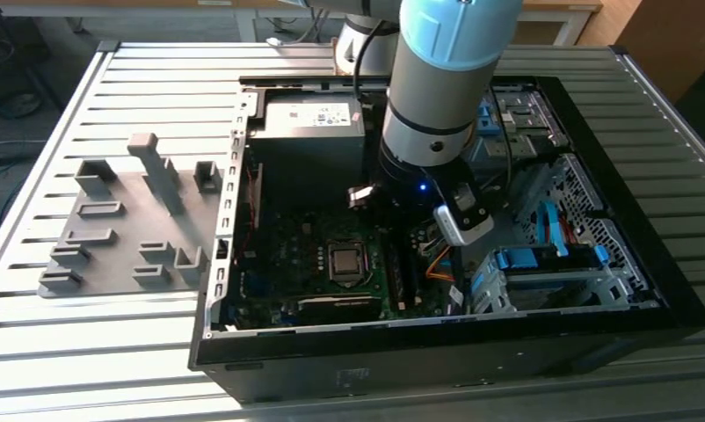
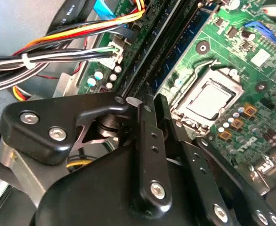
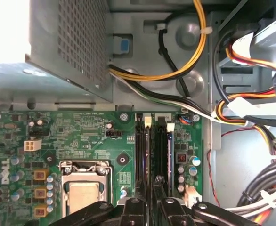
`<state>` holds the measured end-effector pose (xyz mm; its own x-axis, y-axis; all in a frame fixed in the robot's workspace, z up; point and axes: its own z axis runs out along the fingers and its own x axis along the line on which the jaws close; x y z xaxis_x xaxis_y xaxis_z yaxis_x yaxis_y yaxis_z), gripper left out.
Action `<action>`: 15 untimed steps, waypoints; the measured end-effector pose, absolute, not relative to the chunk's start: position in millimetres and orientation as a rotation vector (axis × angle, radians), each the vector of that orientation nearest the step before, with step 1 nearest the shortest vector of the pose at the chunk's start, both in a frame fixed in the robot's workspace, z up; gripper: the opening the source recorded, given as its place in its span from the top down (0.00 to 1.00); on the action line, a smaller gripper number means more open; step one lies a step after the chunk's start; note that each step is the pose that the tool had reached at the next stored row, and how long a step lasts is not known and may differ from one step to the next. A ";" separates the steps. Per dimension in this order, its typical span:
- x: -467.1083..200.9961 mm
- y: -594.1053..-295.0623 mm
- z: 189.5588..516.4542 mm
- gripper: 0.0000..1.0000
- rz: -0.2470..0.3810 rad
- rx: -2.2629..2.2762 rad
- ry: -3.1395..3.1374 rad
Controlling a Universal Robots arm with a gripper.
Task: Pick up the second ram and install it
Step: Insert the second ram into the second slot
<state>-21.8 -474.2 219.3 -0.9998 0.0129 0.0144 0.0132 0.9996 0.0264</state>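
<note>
The second ram [image 2: 180, 47] is a thin blue-green stick standing on edge among the dark memory slots beside the CPU socket [image 2: 208, 99]. In the first wrist view the ram [image 3: 151, 155] runs edge-on between two slots with white latches. My gripper [image 2: 152, 101] has its two black fingers held close together over the near end of the stick, slightly open. In the first wrist view the gripper [image 3: 153, 202] sits at the slots' near end. In the exterior view the arm [image 1: 429, 132] reaches down into the open computer case, right of the CPU socket [image 1: 346, 261].
The power supply [image 1: 311, 132] stands behind the motherboard. Bundled cables [image 3: 241, 103] and orange-yellow wires [image 2: 81, 33] lie close beside the slots. A drive cage with blue clips [image 1: 528, 259] fills the case's right. A grey fixture tray [image 1: 130, 220] lies on the slatted table.
</note>
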 end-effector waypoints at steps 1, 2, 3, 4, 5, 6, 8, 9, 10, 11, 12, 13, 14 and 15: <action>-21.8 -474.2 221.6 0.79 -0.041 -0.020 -3.127; -21.8 -474.2 223.9 0.79 -0.041 -0.020 -3.127; -21.8 -474.2 225.9 0.79 -0.041 -0.020 -3.126; -21.8 -474.2 227.7 0.79 -0.041 -0.020 -3.126; -21.8 -474.2 229.6 0.79 -0.041 -0.020 -3.126; -21.8 -474.2 231.2 0.79 -0.041 -0.020 -3.126; -21.8 -474.2 232.4 0.80 -0.038 -0.020 -3.125; -21.8 -474.2 232.4 0.87 -0.037 -0.020 -3.125; -21.8 -474.2 232.4 0.87 -0.037 -0.020 -3.126; -21.8 -474.2 232.4 0.89 -0.037 -0.020 -3.126; -21.8 -474.2 232.2 0.89 -0.036 -0.020 -3.125; -21.8 -474.2 231.7 0.89 -0.036 -0.020 -3.125; -21.8 -474.2 231.6 0.89 -0.036 -0.020 -3.126; -21.9 -474.2 231.7 0.89 -0.035 -0.020 -3.126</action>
<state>-21.9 -474.2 231.7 -0.9998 0.0129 0.0156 0.0132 0.9997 0.0225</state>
